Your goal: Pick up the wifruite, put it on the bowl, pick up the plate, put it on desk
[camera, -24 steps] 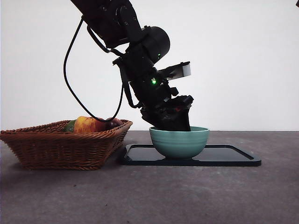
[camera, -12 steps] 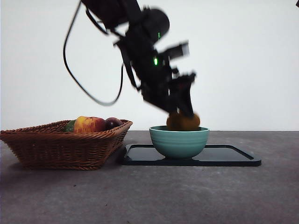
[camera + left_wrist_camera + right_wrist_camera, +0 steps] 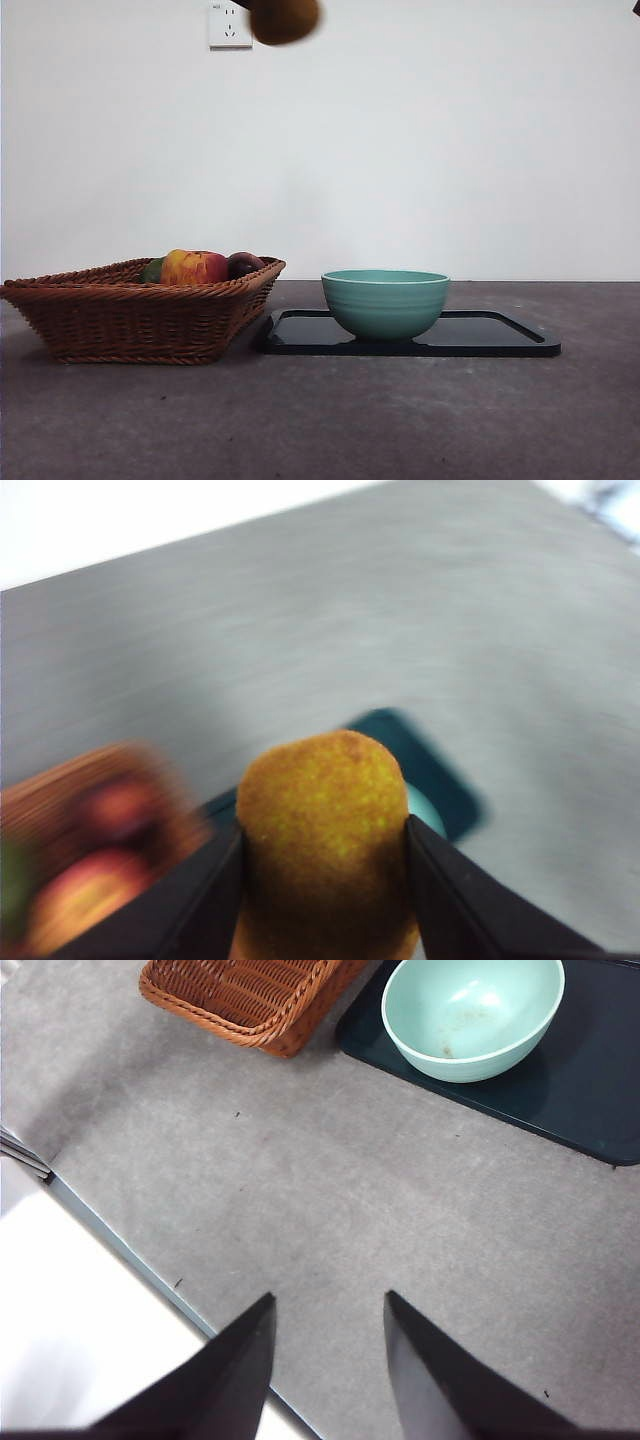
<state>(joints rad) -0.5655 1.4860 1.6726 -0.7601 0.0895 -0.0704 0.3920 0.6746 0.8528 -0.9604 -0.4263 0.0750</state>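
Observation:
The brown fuzzy wifruite (image 3: 285, 18) hangs high at the front view's top edge, up and left of the bowl. My left gripper (image 3: 325, 880) is shut on the wifruite (image 3: 325, 840); this view is blurred by motion. The teal-green bowl (image 3: 385, 300) stands empty on a flat black tray (image 3: 500, 338), the only plate-like thing in view, on the grey desk (image 3: 320, 420). My right gripper (image 3: 325, 1320) is open over bare desk (image 3: 330, 1190), well short of the bowl (image 3: 470, 1015).
A brown wicker basket (image 3: 140, 310) holding an apple (image 3: 193, 267) and other fruit stands left of the tray, almost touching it. The basket (image 3: 250, 995) and tray (image 3: 590, 1080) also show in the right wrist view. A table edge (image 3: 130, 1260) runs near my right gripper.
My left gripper rose out of the bowl with the wifruite and swung up and left to the picture's top. The bowl is now empty; bowl, tray and basket stayed put.

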